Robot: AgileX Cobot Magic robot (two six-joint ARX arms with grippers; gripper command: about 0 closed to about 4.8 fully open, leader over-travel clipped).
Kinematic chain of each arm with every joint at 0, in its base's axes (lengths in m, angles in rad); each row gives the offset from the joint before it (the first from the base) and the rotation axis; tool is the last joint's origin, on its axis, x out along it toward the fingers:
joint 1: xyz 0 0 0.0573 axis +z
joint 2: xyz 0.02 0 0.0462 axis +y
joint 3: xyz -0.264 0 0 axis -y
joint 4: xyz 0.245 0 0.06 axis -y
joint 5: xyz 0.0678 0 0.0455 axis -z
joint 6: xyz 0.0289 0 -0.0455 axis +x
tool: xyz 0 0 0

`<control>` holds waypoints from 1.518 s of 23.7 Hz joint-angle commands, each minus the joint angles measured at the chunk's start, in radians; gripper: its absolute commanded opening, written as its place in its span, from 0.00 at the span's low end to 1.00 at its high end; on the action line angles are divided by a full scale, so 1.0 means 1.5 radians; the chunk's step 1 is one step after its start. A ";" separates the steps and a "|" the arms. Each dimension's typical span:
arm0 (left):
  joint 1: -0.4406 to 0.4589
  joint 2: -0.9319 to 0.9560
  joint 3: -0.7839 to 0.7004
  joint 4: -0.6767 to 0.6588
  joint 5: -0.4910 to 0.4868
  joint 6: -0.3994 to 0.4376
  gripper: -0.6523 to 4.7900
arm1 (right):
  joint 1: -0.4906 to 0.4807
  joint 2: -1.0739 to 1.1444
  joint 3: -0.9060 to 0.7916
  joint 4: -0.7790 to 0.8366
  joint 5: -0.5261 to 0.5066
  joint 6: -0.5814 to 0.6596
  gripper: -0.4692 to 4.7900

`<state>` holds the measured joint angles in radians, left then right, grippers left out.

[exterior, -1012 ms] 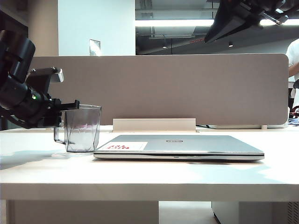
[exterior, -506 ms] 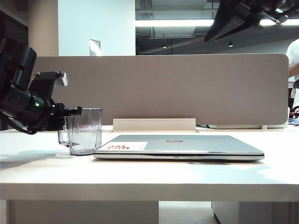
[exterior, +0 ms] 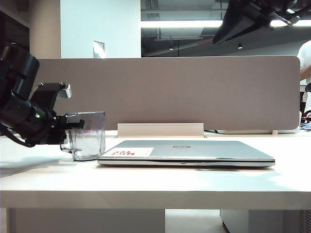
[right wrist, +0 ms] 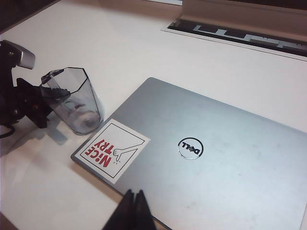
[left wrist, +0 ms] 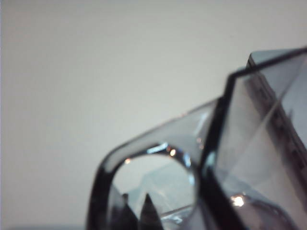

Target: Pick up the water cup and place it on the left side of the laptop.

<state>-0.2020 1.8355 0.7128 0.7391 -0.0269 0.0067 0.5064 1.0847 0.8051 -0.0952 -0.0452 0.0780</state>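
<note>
Desk (exterior: 155, 182): water cup (exterior: 88, 136) beside laptop (exterior: 187, 151), left tool (exterior: 73, 124) at rim.

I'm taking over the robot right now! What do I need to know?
Left gripper: at the water cup's rim, on its handle side; can't tell whether it grips or has let go.
Right gripper: shut, empty, hovering above the laptop.
The cup stands upright on the table, just left of the closed laptop.
Done: the cup is placed.
Left: make sure the left gripper is open, then back it away without tipping the cup.
</note>
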 commanded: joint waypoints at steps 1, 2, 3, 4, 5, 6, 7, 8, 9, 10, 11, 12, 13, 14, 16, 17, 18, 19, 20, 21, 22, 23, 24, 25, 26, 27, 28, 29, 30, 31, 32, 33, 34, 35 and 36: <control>0.000 -0.004 0.001 -0.001 0.001 0.003 0.17 | 0.000 -0.002 0.002 0.011 0.001 -0.003 0.08; 0.000 -0.005 0.001 -0.001 0.002 0.003 0.17 | 0.000 -0.002 0.002 0.011 0.001 -0.003 0.08; 0.000 -0.005 0.001 -0.001 0.002 0.003 0.17 | 0.000 -0.002 0.002 0.011 0.001 -0.003 0.08; 0.000 -0.005 0.001 -0.001 0.004 0.003 0.18 | 0.000 -0.002 0.002 0.011 0.001 -0.003 0.08; 0.000 -0.005 0.001 -0.003 0.004 0.003 0.18 | 0.000 -0.002 0.002 0.011 0.001 -0.003 0.08; 0.000 -0.006 0.001 -0.003 0.004 0.003 0.18 | 0.000 -0.002 0.002 0.011 0.001 -0.003 0.08; 0.000 -0.008 0.001 -0.004 0.004 0.003 0.21 | 0.000 -0.002 0.002 0.011 0.001 -0.003 0.08; -0.001 -0.010 0.001 -0.004 0.004 0.003 0.27 | 0.000 -0.002 0.002 0.011 0.001 -0.003 0.08; -0.001 -0.014 0.001 -0.005 0.006 0.003 0.31 | 0.000 -0.002 0.002 0.011 0.001 -0.003 0.08; -0.001 -0.023 0.001 -0.007 0.007 0.003 0.35 | 0.000 -0.002 0.002 0.011 0.001 -0.003 0.08; -0.001 -0.030 0.001 -0.012 0.006 0.003 0.35 | 0.000 -0.002 0.002 0.011 0.001 -0.003 0.08; -0.001 -0.034 0.002 -0.018 0.007 0.003 0.35 | 0.000 -0.002 0.002 0.011 0.001 -0.003 0.08; -0.001 -0.038 0.001 -0.034 0.008 0.003 0.35 | 0.000 -0.002 0.002 0.011 0.001 -0.003 0.08; -0.001 -0.041 0.002 -0.051 0.008 0.003 0.35 | 0.000 -0.002 0.002 0.011 0.001 -0.003 0.08; -0.001 -0.047 0.001 -0.074 0.008 0.003 0.35 | 0.000 -0.002 0.002 0.011 0.001 -0.002 0.08; -0.001 -0.052 0.001 -0.089 0.008 0.003 0.35 | 0.000 -0.002 0.002 0.011 0.001 -0.003 0.08; -0.001 -0.060 0.001 -0.103 0.008 0.004 0.35 | 0.000 -0.002 0.002 0.011 0.001 -0.003 0.08; -0.001 -0.067 0.001 -0.114 0.008 0.004 0.35 | 0.000 -0.002 0.002 0.011 0.001 -0.002 0.08; -0.001 -0.089 0.001 -0.141 0.006 0.004 0.35 | 0.000 -0.002 0.002 0.011 0.001 -0.003 0.08; -0.001 -0.109 0.001 -0.170 0.003 0.005 0.35 | 0.000 -0.002 0.002 0.011 0.001 -0.002 0.08; -0.001 -0.124 0.001 -0.193 0.003 0.005 0.35 | 0.000 -0.002 0.002 0.011 0.001 -0.002 0.08; -0.001 -0.141 0.001 -0.221 0.003 0.005 0.35 | 0.000 -0.002 0.002 0.011 0.001 -0.002 0.08; -0.001 -0.155 0.001 -0.246 0.003 0.005 0.35 | 0.000 -0.002 0.002 0.011 0.001 -0.002 0.08; -0.001 -0.170 0.001 -0.270 0.003 0.005 0.35 | 0.000 -0.002 0.002 0.010 0.002 0.002 0.08; -0.001 -0.204 0.001 -0.315 0.003 0.001 0.35 | 0.000 -0.002 0.002 0.006 0.027 0.020 0.08; -0.002 -0.237 0.000 -0.340 0.004 -0.002 0.35 | 0.000 -0.002 0.000 0.006 0.058 0.028 0.08; -0.003 -0.257 -0.002 -0.350 0.004 -0.002 0.35 | 0.000 -0.002 -0.002 0.006 0.070 0.028 0.08; -0.003 -0.292 -0.009 -0.358 0.005 -0.002 0.35 | 0.000 -0.003 -0.007 0.006 0.079 0.028 0.08; -0.003 -0.314 -0.017 -0.362 0.006 -0.002 0.35 | -0.001 -0.004 -0.011 0.006 0.081 0.028 0.08; -0.003 -0.351 -0.034 -0.362 0.006 -0.002 0.34 | -0.002 -0.009 -0.025 0.007 0.083 0.028 0.08; -0.003 -0.375 -0.048 -0.362 0.006 -0.002 0.34 | -0.002 -0.015 -0.038 0.009 0.091 0.028 0.08; -0.003 -0.413 -0.075 -0.362 0.005 -0.005 0.34 | -0.002 -0.031 -0.064 0.012 0.109 0.028 0.08; -0.003 -0.435 -0.091 -0.361 0.005 -0.007 0.34 | -0.003 -0.043 -0.083 0.013 0.125 0.028 0.08; -0.003 -0.452 -0.104 -0.360 0.004 -0.013 0.34 | -0.003 -0.054 -0.100 0.018 0.138 0.029 0.08; -0.003 -0.474 -0.120 -0.357 0.003 -0.016 0.34 | -0.003 -0.067 -0.119 0.027 0.150 0.034 0.08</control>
<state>-0.2062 1.1641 0.5591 0.1944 -0.0189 -0.0010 0.5026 1.0077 0.6552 -0.0818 0.1349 0.1169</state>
